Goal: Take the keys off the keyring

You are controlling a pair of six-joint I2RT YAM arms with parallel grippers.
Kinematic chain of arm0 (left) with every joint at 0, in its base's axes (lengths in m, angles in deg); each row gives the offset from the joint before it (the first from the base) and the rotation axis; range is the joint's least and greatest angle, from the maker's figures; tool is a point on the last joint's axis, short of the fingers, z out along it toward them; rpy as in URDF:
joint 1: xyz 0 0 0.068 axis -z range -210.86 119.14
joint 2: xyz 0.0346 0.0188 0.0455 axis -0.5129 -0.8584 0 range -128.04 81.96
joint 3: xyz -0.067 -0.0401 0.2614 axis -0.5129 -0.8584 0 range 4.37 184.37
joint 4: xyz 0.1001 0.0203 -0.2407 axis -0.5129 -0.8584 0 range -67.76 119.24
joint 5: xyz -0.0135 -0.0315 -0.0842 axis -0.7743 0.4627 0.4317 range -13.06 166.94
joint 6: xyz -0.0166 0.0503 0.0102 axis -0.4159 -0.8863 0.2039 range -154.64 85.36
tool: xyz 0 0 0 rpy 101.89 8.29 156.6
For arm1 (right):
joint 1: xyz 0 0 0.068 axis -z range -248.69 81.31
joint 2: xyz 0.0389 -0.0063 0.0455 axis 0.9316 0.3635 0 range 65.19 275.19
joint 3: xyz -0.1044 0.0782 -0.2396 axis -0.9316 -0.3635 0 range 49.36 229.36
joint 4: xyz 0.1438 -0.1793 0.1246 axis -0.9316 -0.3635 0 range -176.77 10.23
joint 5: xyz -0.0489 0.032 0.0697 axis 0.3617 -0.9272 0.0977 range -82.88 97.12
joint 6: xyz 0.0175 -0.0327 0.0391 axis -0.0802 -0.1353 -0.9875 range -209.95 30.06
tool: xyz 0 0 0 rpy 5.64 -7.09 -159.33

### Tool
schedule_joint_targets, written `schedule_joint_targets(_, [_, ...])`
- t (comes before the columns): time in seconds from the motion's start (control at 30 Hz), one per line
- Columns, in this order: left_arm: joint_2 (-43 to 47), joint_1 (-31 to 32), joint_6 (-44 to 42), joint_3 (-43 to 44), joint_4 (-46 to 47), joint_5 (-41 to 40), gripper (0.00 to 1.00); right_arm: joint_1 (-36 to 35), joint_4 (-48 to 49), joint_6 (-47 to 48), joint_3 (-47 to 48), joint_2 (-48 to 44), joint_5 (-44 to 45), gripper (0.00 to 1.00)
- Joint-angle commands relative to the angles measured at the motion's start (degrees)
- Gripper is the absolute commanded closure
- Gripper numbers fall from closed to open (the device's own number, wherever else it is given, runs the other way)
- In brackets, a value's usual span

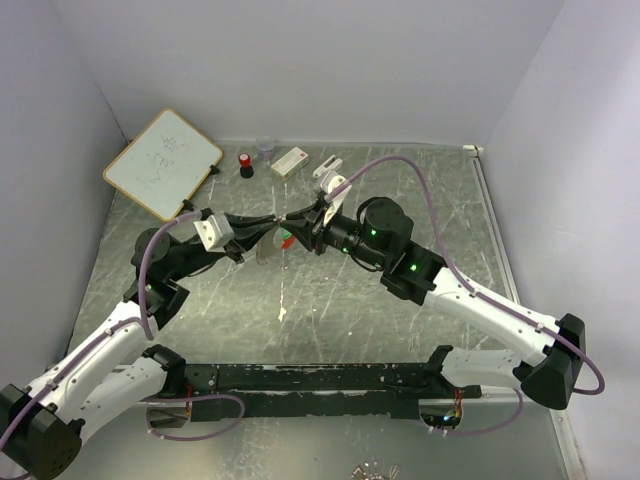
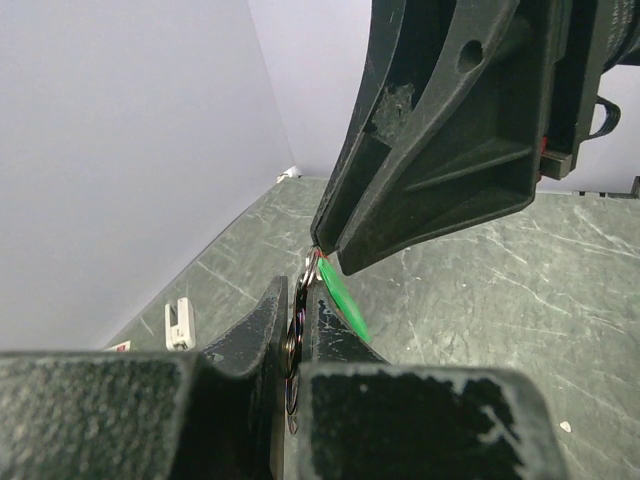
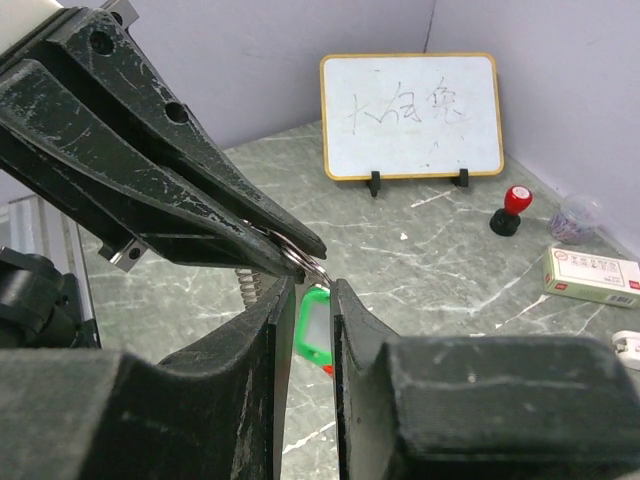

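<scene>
One keyring (image 3: 300,262), one green key (image 3: 313,325)

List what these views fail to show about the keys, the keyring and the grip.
1. Red key: only a speck in the top view, too small for shape.
2. Keyring: left wrist view, mostly buried between the left gripper's fingers.
3. Green key: right wrist view, the right gripper's fingers flank it; whether they clamp it is unclear.
</scene>
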Motion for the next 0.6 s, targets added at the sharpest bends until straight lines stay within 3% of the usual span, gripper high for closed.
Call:
schedule_joint_targets(0.0, [1.5,0.2,0.9,-0.2,2.8,1.4,0.93,-0.4,-0.1,0.3,0.8,0.1,1.0,0.79])
schedule_joint_targets(0.43, [1.8,0.3,1.4,-0.4,3.0,1.8,0.93,-0.7,0.4,0.2,1.6,1.4,0.1,0.78])
schedule_joint_targets(0.5, [1.7,0.3,1.4,-0.4,3.1,1.8,0.93,-0.8,0.5,0.0,1.8,1.9,-0.3,0.83])
schedule_joint_targets(0.57, [1.4,0.3,1.3,-0.3,3.1,1.7,0.93,-0.8,0.4,-0.1,2.0,2.3,-0.4,0.94])
